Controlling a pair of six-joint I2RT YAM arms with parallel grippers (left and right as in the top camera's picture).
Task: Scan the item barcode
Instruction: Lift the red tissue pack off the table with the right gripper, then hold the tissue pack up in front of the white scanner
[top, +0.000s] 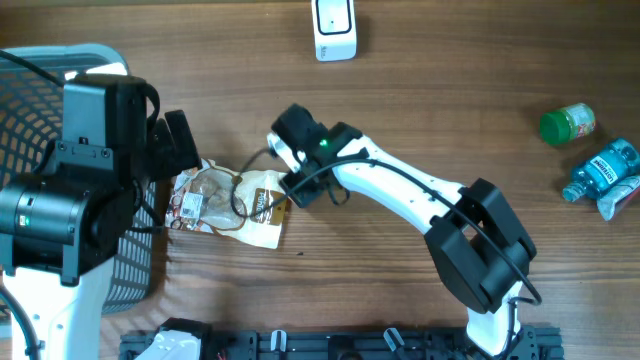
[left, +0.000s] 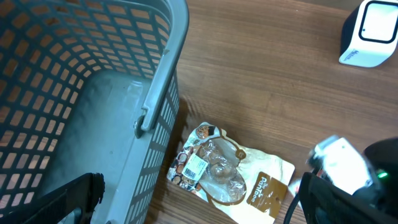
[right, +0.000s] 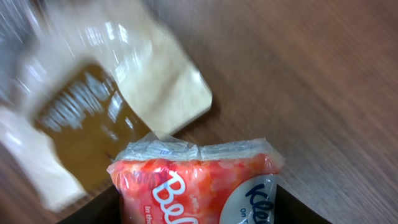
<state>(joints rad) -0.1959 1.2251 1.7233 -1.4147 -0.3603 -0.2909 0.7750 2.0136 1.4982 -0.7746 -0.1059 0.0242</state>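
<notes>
A red and white plastic-wrapped tissue pack (right: 193, 186) fills the gap between my right gripper's (right: 196, 211) dark fingers (right: 298, 208), which press on both its sides just above the wooden table. In the overhead view the right gripper (top: 292, 190) sits at the right edge of a clear and tan snack bag (top: 225, 205), and the arm hides the pack. The snack bag (left: 230, 174) lies flat with a white barcode label facing up. The white scanner (top: 334, 28) stands at the far edge of the table. My left gripper (left: 199, 211) hangs open over the basket's edge and the bag, holding nothing.
A grey mesh basket (top: 40, 110) stands at the left, its rim (left: 161, 81) close to the snack bag. At the far right lie a green-capped jar (top: 567, 124) and a blue bottle (top: 605, 172).
</notes>
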